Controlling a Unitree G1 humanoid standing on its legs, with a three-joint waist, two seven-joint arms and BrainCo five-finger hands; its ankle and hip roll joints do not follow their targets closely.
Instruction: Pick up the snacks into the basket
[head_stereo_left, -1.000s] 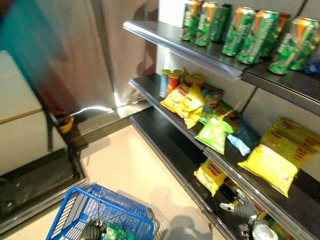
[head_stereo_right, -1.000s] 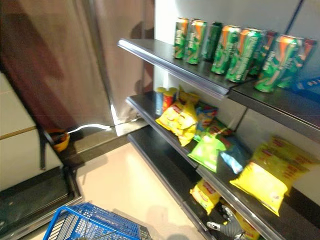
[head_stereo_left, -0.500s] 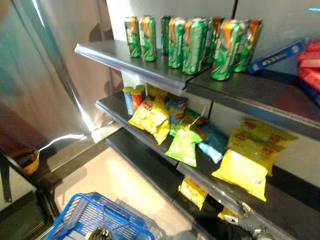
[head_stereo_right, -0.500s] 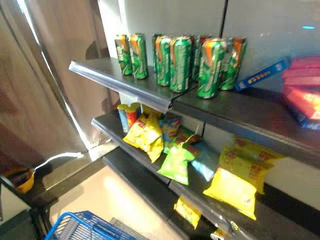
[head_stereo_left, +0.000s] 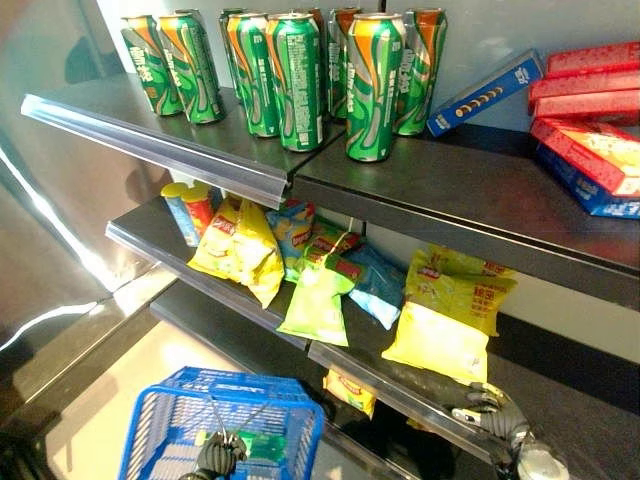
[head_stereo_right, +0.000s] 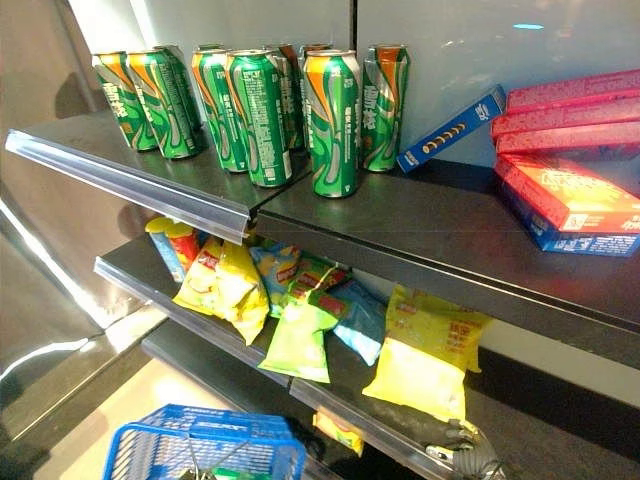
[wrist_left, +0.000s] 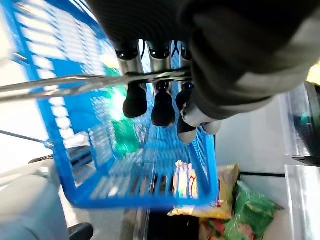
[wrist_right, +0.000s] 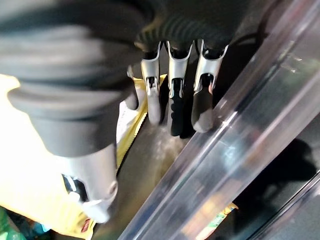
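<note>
The left hand (wrist_left: 165, 95) has its fingers curled round the wire handle (wrist_left: 75, 82) of the blue basket (head_stereo_left: 160, 440) and carries it low in front of the shelves. Inside the basket lies 1 green packet (wrist_left: 122, 135) on the bottom.

The right hand (head_stereo_left: 487, 412) is at the front edge of the middle shelf (head_stereo_left: 150, 245), near its right end, just beside a big yellow bag (head_stereo_left: 440, 340). In the right wrist view its fingers (wrist_right: 172, 95) are almost straight and they hold nothing; the thumb (wrist_right: 92, 177) stands apart over the yellow bag, and the clear rail (wrist_right: 220, 140) of the shelf edge runs beside the fingers.

The yellow bag stands tilted, leaning towards the back of the shelf. A light green bag (head_stereo_left: 318, 300) beside it leans the same way, its lower end hanging over the front edge. Further to the left end a yellow chips bag (head_stereo_left: 240, 250) also hangs over the edge, and 2 small tubes (head_stereo_left: 190, 210) stand upright at the left end.

On the top shelf (head_stereo_right: 420, 225) green cans (head_stereo_left: 290, 65) stand upright in a group, and red boxes (head_stereo_right: 570, 150) lie stacked at the right end. A small yellow bag (head_stereo_left: 350, 390) lies on the bottom shelf.
</note>
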